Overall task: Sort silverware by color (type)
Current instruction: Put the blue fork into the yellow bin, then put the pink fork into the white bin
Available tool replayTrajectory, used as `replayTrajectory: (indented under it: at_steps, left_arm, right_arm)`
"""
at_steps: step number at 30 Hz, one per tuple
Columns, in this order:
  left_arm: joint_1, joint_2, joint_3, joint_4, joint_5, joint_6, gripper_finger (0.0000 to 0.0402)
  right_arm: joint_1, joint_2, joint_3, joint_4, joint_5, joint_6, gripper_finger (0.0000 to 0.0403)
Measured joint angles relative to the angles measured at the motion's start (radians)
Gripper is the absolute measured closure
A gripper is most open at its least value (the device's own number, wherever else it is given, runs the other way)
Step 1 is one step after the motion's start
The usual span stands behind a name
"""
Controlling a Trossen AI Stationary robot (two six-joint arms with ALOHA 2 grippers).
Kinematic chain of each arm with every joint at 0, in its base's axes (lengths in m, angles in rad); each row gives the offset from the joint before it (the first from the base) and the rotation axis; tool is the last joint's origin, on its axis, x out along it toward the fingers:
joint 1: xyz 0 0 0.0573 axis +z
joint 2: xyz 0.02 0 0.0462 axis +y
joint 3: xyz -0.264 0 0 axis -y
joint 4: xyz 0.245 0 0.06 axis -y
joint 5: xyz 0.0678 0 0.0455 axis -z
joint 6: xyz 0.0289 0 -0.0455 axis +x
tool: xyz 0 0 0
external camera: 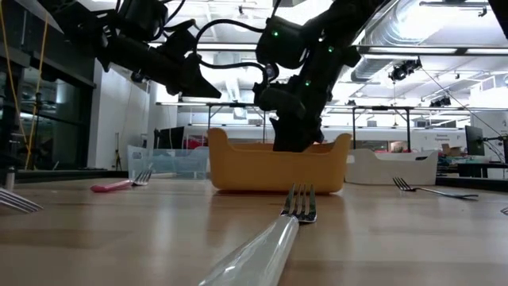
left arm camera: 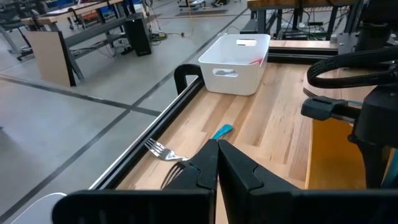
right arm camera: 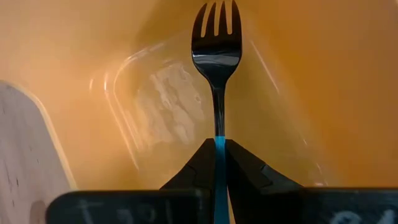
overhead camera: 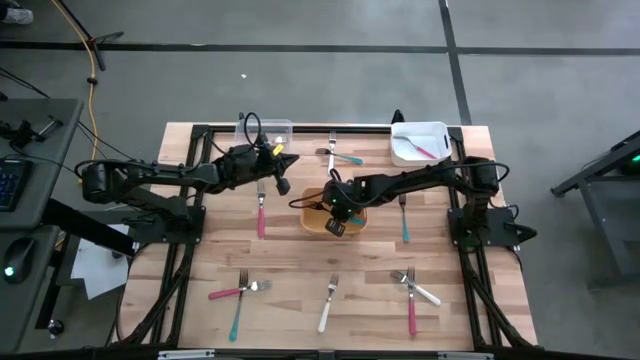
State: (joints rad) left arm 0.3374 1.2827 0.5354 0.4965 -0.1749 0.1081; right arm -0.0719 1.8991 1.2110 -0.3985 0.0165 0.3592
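Observation:
My right gripper (overhead camera: 336, 222) reaches down into the orange bin (overhead camera: 356, 224) at the table's middle and is shut on a blue-handled fork (right arm camera: 216, 56); the low view shows this gripper (external camera: 292, 137) behind the bin's wall (external camera: 278, 171). My left gripper (overhead camera: 283, 160) hovers shut and empty left of the bin, near the far edge; in its wrist view its fingers (left arm camera: 217, 158) are closed above a teal-handled fork (left arm camera: 166, 151). More forks lie flat on the table: pink (overhead camera: 261, 212), teal (overhead camera: 405, 222), white (overhead camera: 327, 308). My right gripper pinches the fork's blue handle (right arm camera: 218, 144) between its two fingers, close to where the metal neck begins. The fingers come from above, pointing down into the bin, and lie along the fork. Its tines (right arm camera: 216, 18) stick out past the fingertips toward the bin's floor.
A white bin (overhead camera: 420, 150) at the far right holds a pink fork (overhead camera: 424, 150). A clear bin (overhead camera: 266, 130) stands at the far edge by the left gripper. Several forks lie along the near edge, pink (overhead camera: 411, 310) and teal (overhead camera: 237, 315) among them. A black frame rims the table.

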Motion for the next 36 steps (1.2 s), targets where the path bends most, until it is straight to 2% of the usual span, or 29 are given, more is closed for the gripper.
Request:
replayTrajectory:
  at_steps: [5, 12, 16, 20, 26, 32, 36]
  left_arm:
    - [0.0, 0.0, 0.0, -0.001, 0.0, 0.0, 0.0401]
    - [0.0, 0.0, 0.0, -0.004, 0.0, 0.0, 0.0401]
    - [0.0, 0.0, 0.0, -0.007, 0.0, 0.0, 0.0401]
    - [0.0, 0.0, 0.0, -0.021, 0.0, 0.0, 0.0401]
    - [0.001, 0.0, 0.0, -0.038, 0.0, -0.001, 0.0401]
    - [0.001, 0.0, 0.0, -0.031, 0.0, -0.003, 0.0401]
    - [0.001, 0.0, 0.0, -0.029, 0.0, -0.003, 0.0401]
  right_arm:
    - [0.0, 0.001, 0.0, 0.003, 0.001, -0.01, 0.0374]
    - [0.0, 0.002, -0.003, -0.001, -0.046, -0.066, 0.0326]
    - [0.0, 0.001, -0.003, 0.001, -0.044, -0.092, 0.0322]
    - [0.0, -0.013, -0.003, 0.012, -0.044, -0.136, 0.0339]
    - [0.001, -0.102, -0.003, 0.004, -0.012, -0.209, 0.0397]
    - [-0.007, -0.193, -0.052, 0.05, 0.028, -0.337, 0.0397]
    - [-0.038, -0.219, -0.165, 0.209, -0.02, -0.382, 0.04]
